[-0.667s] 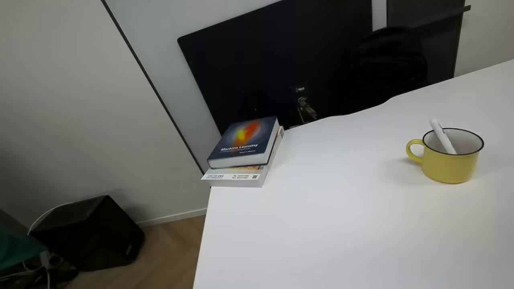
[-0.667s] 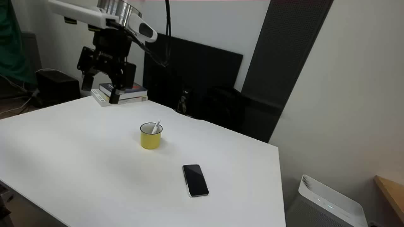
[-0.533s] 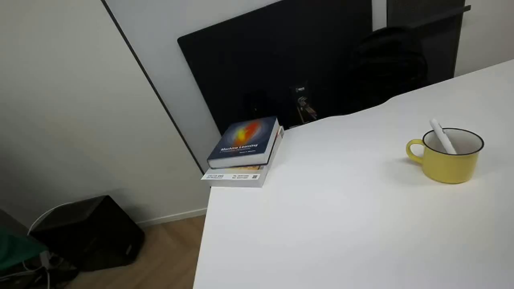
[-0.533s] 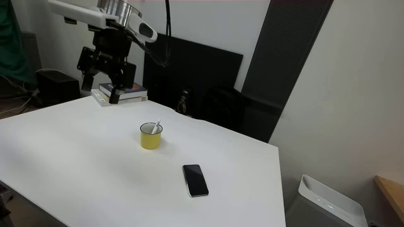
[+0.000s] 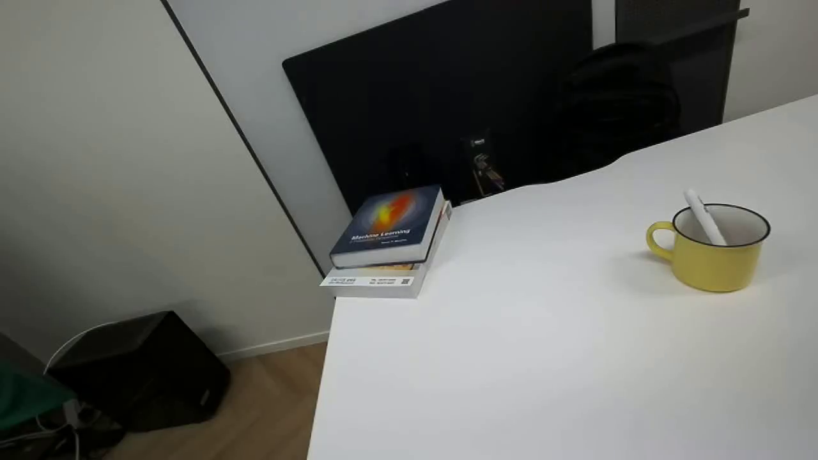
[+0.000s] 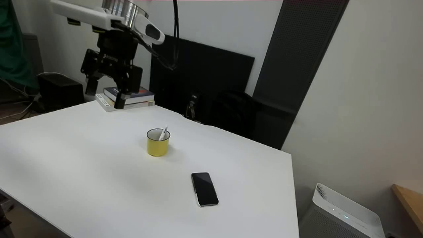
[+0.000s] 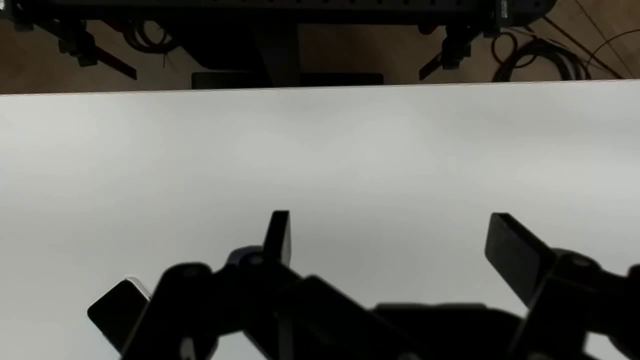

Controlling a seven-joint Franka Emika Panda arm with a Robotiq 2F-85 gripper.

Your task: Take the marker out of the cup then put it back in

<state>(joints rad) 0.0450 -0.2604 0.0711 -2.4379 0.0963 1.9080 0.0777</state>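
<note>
The yellow cup (image 5: 716, 268) stands upright on the white table, its handle to the left; it also shows in an exterior view (image 6: 157, 147). The white marker (image 5: 706, 220) leans inside the cup with its upper end sticking out above the rim. It shows in both exterior views (image 6: 163, 133). My gripper (image 6: 105, 95) hangs above the table, to the left of the cup and higher, apart from it. In the wrist view the gripper (image 7: 390, 232) has its fingers wide apart with nothing between them. Cup and marker are out of the wrist view.
A black phone (image 6: 205, 189) lies on the table to the right of the cup; it shows partly in the wrist view (image 7: 117, 312). Two stacked books (image 5: 386, 233) lie at a table corner. The white table (image 7: 350, 150) ends at a straight edge near the dark stand.
</note>
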